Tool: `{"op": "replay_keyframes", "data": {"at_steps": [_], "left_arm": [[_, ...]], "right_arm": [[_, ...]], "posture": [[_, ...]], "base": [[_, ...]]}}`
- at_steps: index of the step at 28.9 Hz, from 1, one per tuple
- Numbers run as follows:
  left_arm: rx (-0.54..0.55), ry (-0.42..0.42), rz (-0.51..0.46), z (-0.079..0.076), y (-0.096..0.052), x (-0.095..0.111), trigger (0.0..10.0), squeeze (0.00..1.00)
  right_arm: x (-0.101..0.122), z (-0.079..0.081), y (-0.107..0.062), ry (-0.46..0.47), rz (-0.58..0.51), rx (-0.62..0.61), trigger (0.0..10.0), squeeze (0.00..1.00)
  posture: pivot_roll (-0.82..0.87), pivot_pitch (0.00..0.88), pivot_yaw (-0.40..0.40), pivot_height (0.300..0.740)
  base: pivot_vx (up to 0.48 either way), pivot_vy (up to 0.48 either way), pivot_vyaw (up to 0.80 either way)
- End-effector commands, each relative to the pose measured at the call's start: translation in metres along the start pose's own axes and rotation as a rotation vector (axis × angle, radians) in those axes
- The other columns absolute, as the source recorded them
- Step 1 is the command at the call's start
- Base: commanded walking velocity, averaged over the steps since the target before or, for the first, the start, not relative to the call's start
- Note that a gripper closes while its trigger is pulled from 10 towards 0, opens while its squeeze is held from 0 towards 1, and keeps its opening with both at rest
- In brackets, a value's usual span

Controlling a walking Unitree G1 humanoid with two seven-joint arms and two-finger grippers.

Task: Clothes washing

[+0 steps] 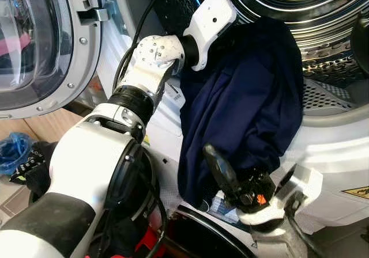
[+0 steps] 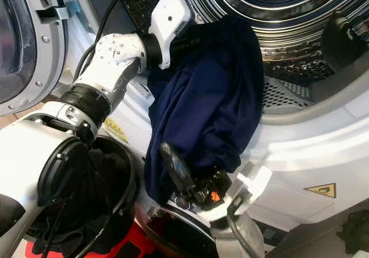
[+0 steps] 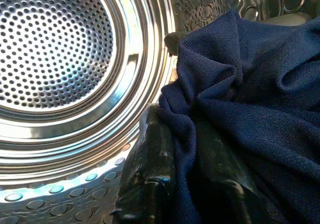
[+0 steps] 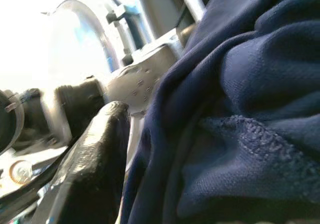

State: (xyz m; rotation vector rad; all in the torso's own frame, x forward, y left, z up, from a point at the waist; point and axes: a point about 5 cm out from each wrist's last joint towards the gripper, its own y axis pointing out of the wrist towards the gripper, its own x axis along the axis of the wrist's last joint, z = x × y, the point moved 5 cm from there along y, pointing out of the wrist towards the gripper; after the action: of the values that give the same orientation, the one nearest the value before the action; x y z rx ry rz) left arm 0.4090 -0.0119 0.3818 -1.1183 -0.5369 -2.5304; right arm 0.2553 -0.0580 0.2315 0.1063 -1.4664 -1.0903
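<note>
Garment (image 1: 242,108) gripped between left fingers (image 3: 150,174)

Home laundry spot: open tumble dryer (image 1: 323,33)

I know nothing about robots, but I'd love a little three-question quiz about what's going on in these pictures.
1. True or false: the navy garment lies wholly inside the drum.
2. Which hand holds the garment's upper end at the drum mouth: A) left hand, B) right hand?
3. Fill in: the dryer door stands ____.

Key:
1. False; it drapes over the drum's rim and hangs down the front.
2. A; the right hand is at the hanging lower end.
3. Open, on the robot's left.
</note>
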Motion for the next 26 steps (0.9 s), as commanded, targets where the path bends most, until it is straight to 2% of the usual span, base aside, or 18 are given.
{"op": "replay_keyframes", "data": {"at_steps": [1,12,15,17,26], "left_arm": [[-0.065,-0.047,0.076,-0.018,-0.003,-0.026,10.0,0.00],[-0.215,-0.053,-0.008,-0.036,0.006,-0.007,10.0,0.00],[-0.230,-0.051,-0.028,-0.037,0.008,-0.002,10.0,0.00],[-0.283,-0.034,-0.082,-0.042,0.011,0.011,10.0,0.00],[-0.380,-0.026,-0.185,-0.049,0.012,0.033,10.0,0.00]], "right_arm": [[0.007,-0.003,0.008,0.001,-0.053,-0.009,10.0,0.00],[0.011,0.004,0.044,0.061,-0.147,0.046,10.0,0.00],[0.016,0.001,0.050,0.065,-0.181,0.032,10.0,0.00],[0.025,-0.008,0.063,0.062,-0.239,-0.012,10.0,0.00],[0.045,-0.020,0.076,0.069,-0.334,-0.056,10.0,0.00]], "posture": [[0.05,0.085,0.018,0.740],[0.05,0.088,0.023,0.740],[0.05,0.088,0.023,0.740],[0.05,0.091,0.024,0.740],[0.06,0.091,0.021,0.740]], "base": [[0.000,0.000,0.00],[0.000,0.000,0.00],[0.000,0.000,0.00],[0.000,0.000,0.00],[0.000,0.000,0.00]]}}
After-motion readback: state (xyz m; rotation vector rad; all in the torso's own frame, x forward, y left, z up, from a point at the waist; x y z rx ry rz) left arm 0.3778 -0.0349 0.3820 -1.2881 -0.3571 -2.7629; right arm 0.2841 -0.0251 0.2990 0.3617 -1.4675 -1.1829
